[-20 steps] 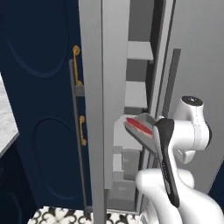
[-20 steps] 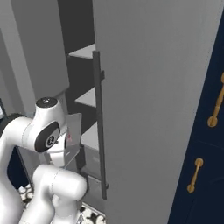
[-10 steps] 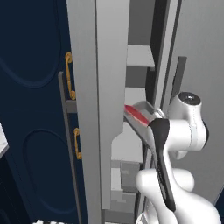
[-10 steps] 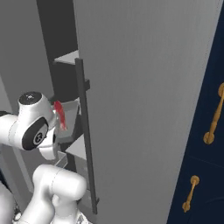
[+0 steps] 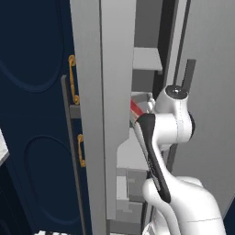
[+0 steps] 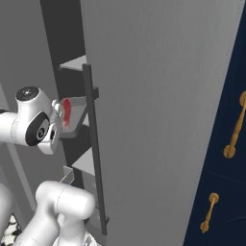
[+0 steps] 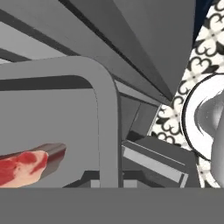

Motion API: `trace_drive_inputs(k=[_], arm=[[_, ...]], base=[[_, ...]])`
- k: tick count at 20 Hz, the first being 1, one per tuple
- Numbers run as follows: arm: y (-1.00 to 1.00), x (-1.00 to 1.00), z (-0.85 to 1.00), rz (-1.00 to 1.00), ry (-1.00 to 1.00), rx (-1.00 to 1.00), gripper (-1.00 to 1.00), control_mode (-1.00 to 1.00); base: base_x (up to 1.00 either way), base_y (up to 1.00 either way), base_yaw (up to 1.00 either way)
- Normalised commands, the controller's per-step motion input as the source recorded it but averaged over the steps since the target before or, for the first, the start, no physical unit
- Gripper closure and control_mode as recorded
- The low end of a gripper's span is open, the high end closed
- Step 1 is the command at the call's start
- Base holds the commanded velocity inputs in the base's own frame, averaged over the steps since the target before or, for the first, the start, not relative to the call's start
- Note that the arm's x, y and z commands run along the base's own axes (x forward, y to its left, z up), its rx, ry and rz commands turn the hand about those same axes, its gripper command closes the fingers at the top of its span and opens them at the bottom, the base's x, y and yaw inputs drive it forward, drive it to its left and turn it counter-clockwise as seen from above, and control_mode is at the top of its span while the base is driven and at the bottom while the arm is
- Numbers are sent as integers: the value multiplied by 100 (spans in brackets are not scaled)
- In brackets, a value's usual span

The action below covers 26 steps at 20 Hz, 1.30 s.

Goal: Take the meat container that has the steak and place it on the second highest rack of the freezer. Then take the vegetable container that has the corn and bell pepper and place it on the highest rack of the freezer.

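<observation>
1. So the arm (image 5: 158,137) is reaching up into the open freezer, between the grey door (image 5: 103,92) on the left and the other door panel (image 6: 158,96) on the right.
2. The meat container (image 6: 72,113) is up in the gap, just past the wrist, level with one of the shelves (image 6: 77,62). From the left base view you catch a bit of it (image 5: 140,103) with the red steak (image 5: 136,108) peeking out.
3. In the hand view the container's grey rim (image 7: 103,127) curves right up close, and the steak (image 7: 22,168) lies inside at the lower left.
4. The tool itself is hidden behind the wrist and the container, so I can't tell how far open it is or whether it's gripping.
5. Navy cabinet doors with gold handles (image 5: 72,78) flank the freezer, and patterned floor tiles (image 7: 205,39) show far down on the right.
</observation>
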Motion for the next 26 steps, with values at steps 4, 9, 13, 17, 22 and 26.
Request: trace_drive_inputs(k=[4, 9, 13, 17, 22, 26], arm=[[18, 36, -38, 3, 6, 28, 100, -100], [8, 70, -42, 0, 2, 2, 100, -100], [-1, 73, -11, -17, 0, -2, 100, -100], [0, 84, 0, -14, 2, 0, 100, -100], [-17, 56, -25, -1, 2, 0, 100, -100], [-16, 84, -2, -2, 0, 0, 100, -100]], base=[[0, 0, 0], [0, 0, 0], [0, 0, 0], [0, 0, 0], [0, 0, 0], [0, 0, 0]])
